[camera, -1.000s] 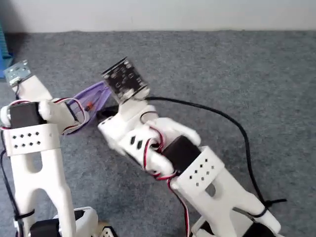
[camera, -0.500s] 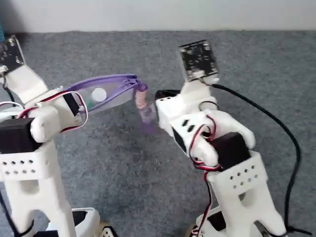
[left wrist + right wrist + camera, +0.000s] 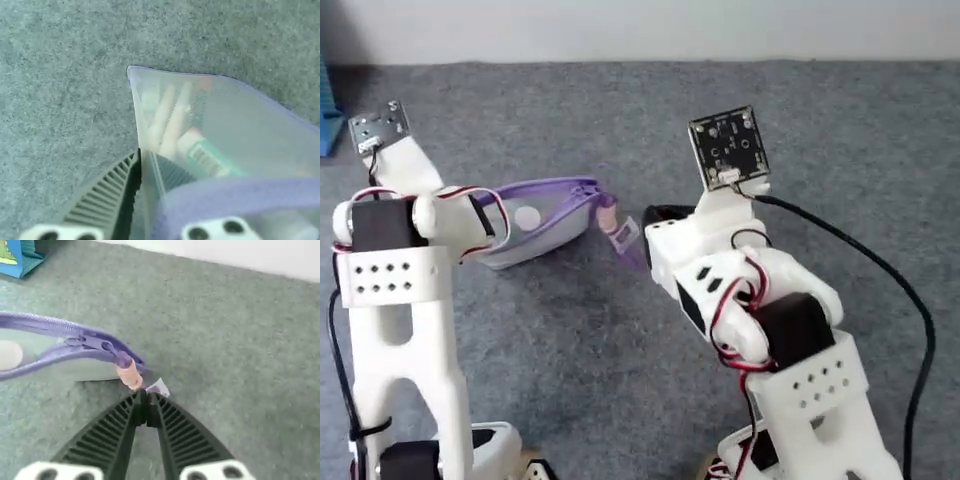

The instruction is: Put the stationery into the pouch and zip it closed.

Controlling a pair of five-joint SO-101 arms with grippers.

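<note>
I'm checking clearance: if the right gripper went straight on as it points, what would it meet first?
Probably the bead of the peach zipper pull that the right gripper holds, then the pouch's zipped end; depth is unclear.

On the mat (image 3: 820,130), left of centre from above: the pouch (image 3: 535,225), lengthwise from 9 to 3 o'clock. At its 9 o'clock end, pinched in the left gripper (image 3: 145,157), one finger on either side of the edge. Inside, stationery (image 3: 175,130) laid side by side, reaching toward the corner far from that gripper. At the 3 o'clock end, the pull (image 3: 610,215), trailing off toward 4 o'clock. Just beyond, at 4 o'clock of the pouch, the right gripper (image 3: 145,400), clamped on the pull at its tips. Well apart, at 10 o'clock by the mat's edge, a box (image 3: 328,125). Behind the mat, at 12 o'clock, a wall (image 3: 640,30).
</note>
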